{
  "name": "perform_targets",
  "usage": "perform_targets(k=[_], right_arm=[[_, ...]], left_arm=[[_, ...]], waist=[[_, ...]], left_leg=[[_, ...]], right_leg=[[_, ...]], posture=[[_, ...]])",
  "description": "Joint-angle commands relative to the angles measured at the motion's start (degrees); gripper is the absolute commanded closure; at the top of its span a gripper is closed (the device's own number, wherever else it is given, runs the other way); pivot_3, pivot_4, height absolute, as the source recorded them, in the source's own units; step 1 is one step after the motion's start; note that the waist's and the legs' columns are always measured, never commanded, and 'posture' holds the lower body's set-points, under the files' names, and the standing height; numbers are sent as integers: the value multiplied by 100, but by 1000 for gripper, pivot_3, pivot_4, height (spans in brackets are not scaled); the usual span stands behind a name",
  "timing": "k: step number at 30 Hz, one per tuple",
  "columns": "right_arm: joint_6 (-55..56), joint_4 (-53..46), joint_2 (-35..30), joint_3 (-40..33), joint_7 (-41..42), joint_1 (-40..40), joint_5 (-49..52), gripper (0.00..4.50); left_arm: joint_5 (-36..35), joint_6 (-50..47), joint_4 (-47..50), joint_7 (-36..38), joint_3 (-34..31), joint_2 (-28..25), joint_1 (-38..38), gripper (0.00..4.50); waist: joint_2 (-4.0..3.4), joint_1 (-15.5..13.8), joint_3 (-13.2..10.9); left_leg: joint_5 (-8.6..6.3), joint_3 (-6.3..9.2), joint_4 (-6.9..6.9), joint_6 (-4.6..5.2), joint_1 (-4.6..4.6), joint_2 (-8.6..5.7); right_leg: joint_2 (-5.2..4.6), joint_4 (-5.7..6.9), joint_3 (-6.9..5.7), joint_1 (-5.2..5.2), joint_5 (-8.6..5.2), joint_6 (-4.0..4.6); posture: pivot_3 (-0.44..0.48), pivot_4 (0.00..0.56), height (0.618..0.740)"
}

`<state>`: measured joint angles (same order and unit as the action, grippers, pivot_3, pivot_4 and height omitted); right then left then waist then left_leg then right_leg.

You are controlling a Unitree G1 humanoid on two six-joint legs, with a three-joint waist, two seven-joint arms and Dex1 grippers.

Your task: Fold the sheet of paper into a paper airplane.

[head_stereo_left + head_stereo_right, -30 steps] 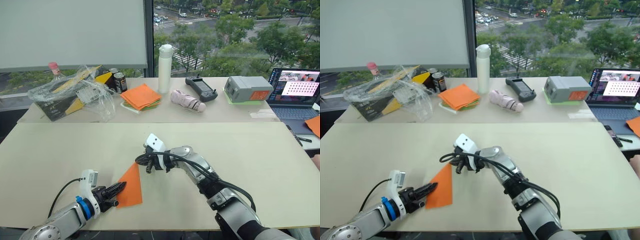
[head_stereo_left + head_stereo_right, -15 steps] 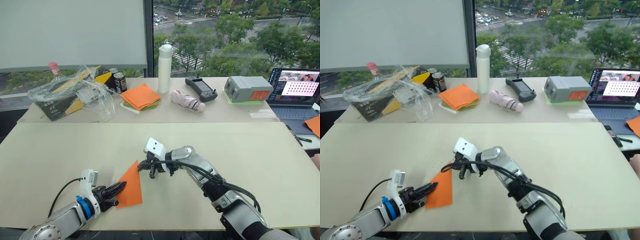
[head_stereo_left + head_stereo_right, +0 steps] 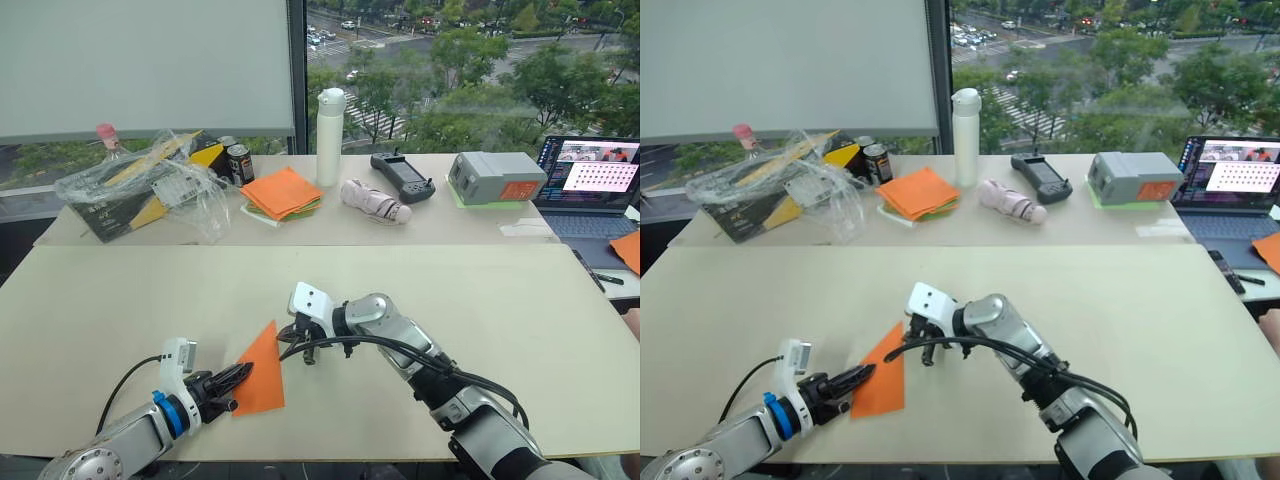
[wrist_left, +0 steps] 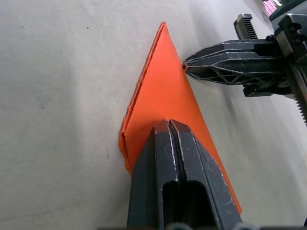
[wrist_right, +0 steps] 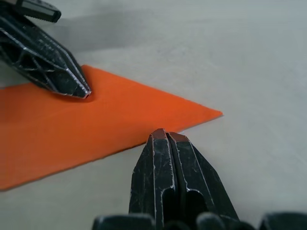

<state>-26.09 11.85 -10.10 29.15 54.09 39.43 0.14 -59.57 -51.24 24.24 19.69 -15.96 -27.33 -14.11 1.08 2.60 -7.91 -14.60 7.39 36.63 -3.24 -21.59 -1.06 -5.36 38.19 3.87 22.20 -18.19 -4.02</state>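
Note:
The sheet of paper [image 3: 262,378] is bright orange and creased into a narrow pointed triangle with layered edges. It lies flat near the table's front edge, apex pointing away from me. My left gripper [image 3: 240,377] is shut, and its tip [image 4: 169,123] rests on top of the sheet's wide near end. My right gripper [image 3: 284,344] is shut too. Its tip [image 5: 165,135] touches the sheet's [image 5: 72,129] long right edge close to the apex. The left wrist view has the right gripper [image 4: 186,62] at that same edge.
On the far table stand a pile of orange and green sheets [image 3: 283,192], a white bottle [image 3: 330,122], a plastic bag over a yellow-black box [image 3: 150,185], cans [image 3: 240,163], a controller [image 3: 402,176], a grey box [image 3: 496,177] and a laptop [image 3: 592,180].
My right gripper has moved a little sideways and turned, so its tip now meets the sheet's right edge. The left gripper and the sheet have stayed put.

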Motion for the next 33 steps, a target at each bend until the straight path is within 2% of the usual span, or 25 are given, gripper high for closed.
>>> perform_targets(k=[1, 10, 18, 33], right_arm=[[-79, -329, 67, -36, 57, -12, 117, 4499], [-139, -491, 149, -66, 83, -35, 228, 4499], [34, -213, 129, 123, 26, -100, 2, 4499], [-15, -327, -194, 513, 683, -296, 8, 4499]], left_arm=[[111, -53, -81, -74, -1, 0, -56, 4485], [109, -47, -52, -73, -16, -3, -96, 4485], [68, -70, -12, -94, -54, -22, -112, 4485], [51, -110, 10, -109, -48, -31, -114, 4485]], waist=[[0, -1, 0], [0, -1, 0], [0, 0, 0], [0, -1, 0]], left_leg=[[0, 1, 0, 0, 0, 0], [0, 1, 0, 0, -1, 0], [0, 0, 0, 0, 0, 0], [0, 0, -1, 0, 2, 0]], right_leg=[[1, 0, 0, 0, 0, 0], [-1, -1, 0, 0, 0, 0], [0, -1, 0, 0, 0, 0], [0, -3, 0, -2, 0, 0]], posture=[[0, 150, 740], [0, 150, 740], [0, 150, 740], [0, 150, 740]])
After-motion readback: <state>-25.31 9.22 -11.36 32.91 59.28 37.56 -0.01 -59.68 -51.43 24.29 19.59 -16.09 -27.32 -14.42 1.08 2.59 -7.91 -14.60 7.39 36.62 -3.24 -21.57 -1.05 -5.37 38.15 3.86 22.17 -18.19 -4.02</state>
